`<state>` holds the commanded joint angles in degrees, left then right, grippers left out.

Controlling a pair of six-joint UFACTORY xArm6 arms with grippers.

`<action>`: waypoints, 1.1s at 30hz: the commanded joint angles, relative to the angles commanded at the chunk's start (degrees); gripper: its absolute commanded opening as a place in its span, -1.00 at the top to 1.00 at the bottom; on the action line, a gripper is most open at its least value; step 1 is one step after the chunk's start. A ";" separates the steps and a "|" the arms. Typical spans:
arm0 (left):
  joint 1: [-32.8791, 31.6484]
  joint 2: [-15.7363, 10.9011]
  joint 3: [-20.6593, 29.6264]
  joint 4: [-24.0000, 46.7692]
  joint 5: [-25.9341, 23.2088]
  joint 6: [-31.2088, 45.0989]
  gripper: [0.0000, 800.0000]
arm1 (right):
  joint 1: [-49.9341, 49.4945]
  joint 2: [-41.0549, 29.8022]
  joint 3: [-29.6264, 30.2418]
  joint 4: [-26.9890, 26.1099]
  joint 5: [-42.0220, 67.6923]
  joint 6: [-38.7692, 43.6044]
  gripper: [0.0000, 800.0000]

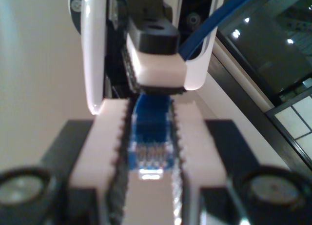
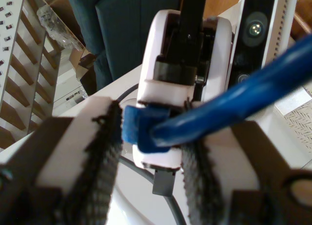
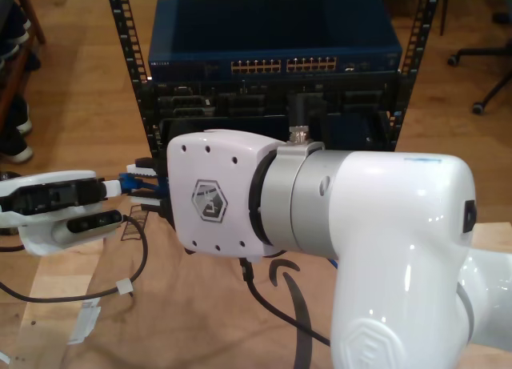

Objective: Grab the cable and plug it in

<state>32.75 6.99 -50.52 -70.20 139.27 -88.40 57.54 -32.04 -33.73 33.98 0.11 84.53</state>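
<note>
We count two white arms in the exterior view: one large arm [image 3: 384, 225] near the camera and one smaller arm [image 3: 56, 209] at that view's left. There is one blue cable [image 2: 243, 95], with one plug [image 1: 148, 147] visible. At the far side stands one rack [image 3: 272, 73] carrying one blue switch [image 3: 272, 33].
</note>
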 joint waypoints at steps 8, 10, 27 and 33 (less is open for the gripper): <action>0.00 0.00 0.09 0.00 0.00 0.00 0.95 | 0.00 0.00 0.00 -0.09 0.00 0.00 0.53; -0.09 0.00 0.18 0.00 0.00 0.00 0.95 | 0.00 0.00 0.00 -0.09 0.00 0.00 0.54; -0.53 0.00 0.09 0.00 1.05 -2.37 -0.36 | 0.00 0.00 0.09 0.00 -0.09 0.00 0.95; 0.00 -0.26 -0.26 -0.26 0.44 -2.81 -0.97 | 0.09 0.00 0.09 0.09 -0.09 0.00 0.98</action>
<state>32.75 6.73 -50.78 -70.46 139.71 -91.21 57.63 -32.04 -33.64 34.07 0.02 84.53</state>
